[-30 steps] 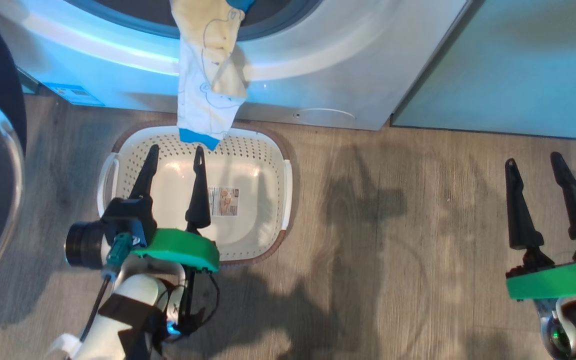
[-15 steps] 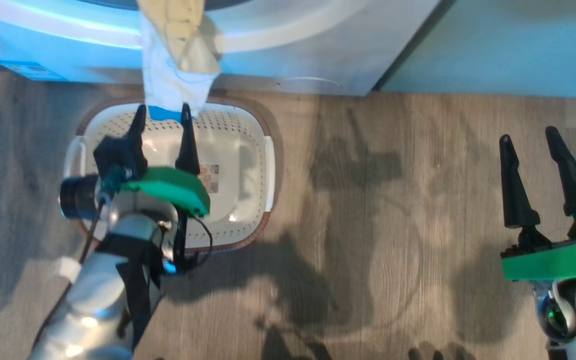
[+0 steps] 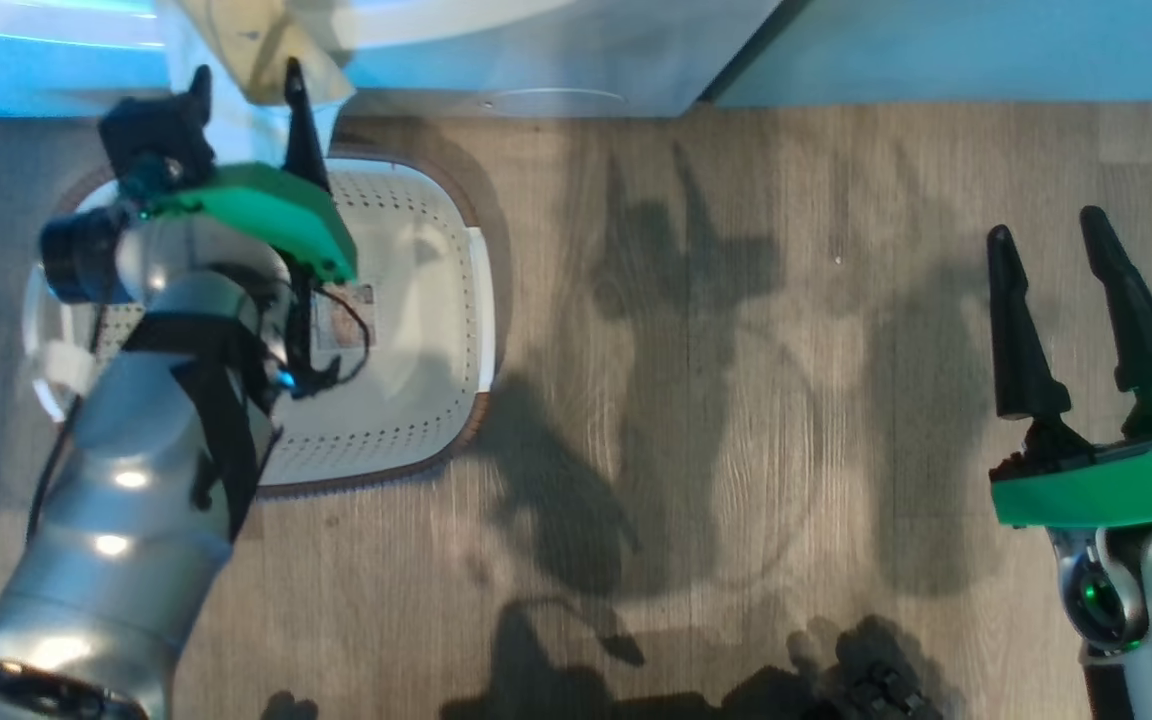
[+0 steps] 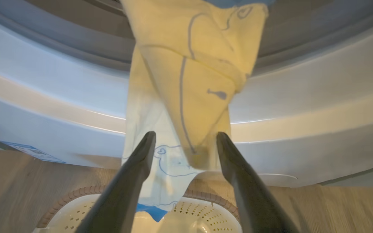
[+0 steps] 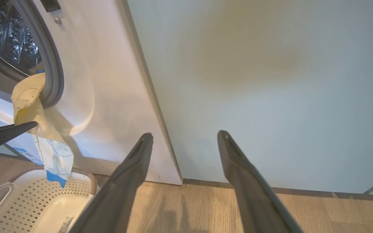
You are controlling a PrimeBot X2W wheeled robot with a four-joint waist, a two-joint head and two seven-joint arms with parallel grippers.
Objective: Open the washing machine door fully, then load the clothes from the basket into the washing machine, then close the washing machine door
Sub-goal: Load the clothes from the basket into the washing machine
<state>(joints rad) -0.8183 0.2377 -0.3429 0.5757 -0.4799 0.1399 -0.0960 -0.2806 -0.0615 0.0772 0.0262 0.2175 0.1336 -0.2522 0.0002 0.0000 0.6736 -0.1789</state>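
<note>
Left gripper was raised in front of the washing machine, fingers spread apart, nothing clamped. In the left wrist view the left gripper had its two tips on either side of the lower part of a pale yellow garment. Contact between fingers and cloth could not be told there. The garment hung out of the drum opening, draped over the grey drum ring and down the white front. Its blue-trimmed bottom edge dangled just above the basket. From the right wrist view one dark finger of the left gripper met the hanging cloth from the side. The basket sat on the wooden floor right against the washer's base, partly hidden by the left forearm, with the paper label visible on its floor. A blue sticker was low on the washer front, and the round cover was near its bottom edge. Right gripper hung well apart from the basket over bare floor, fingers spread, holding nothing. Right gripper pointed at the pale green cabinet panel beside the washer. The metal drum was visible inside the open front.
</note>
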